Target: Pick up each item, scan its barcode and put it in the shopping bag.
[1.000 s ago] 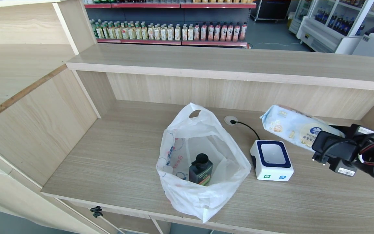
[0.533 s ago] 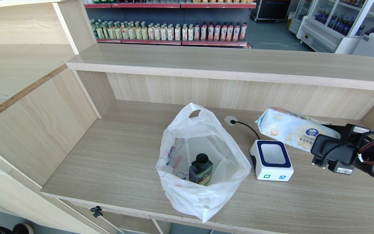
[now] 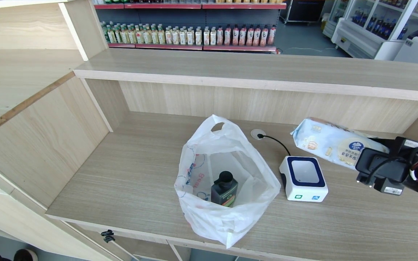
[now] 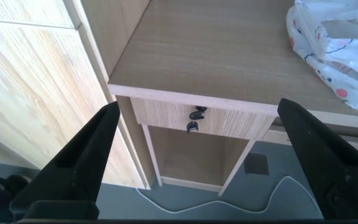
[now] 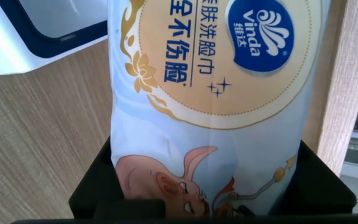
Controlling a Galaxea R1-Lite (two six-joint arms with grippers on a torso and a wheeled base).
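right now your tissue pack (image 3: 334, 145) is hanging just behind and to the right of the scanner (image 3: 303, 178), with the right gripper (image 5: 211, 193) clamping one end on both sides. you're at the scan step, i'd judge: next you're needing its barcode facing the scanner window, then the shopping bag (image 3: 209, 137), already holding a bottle (image 3: 224, 189). the left gripper (image 4: 197, 158) is sitting wide open, gripping nothing.

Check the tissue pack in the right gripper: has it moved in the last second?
Yes. The tissue pack, held by the right gripper, first swung left toward the scanner, then drew back right, away from it, ending about where it started.
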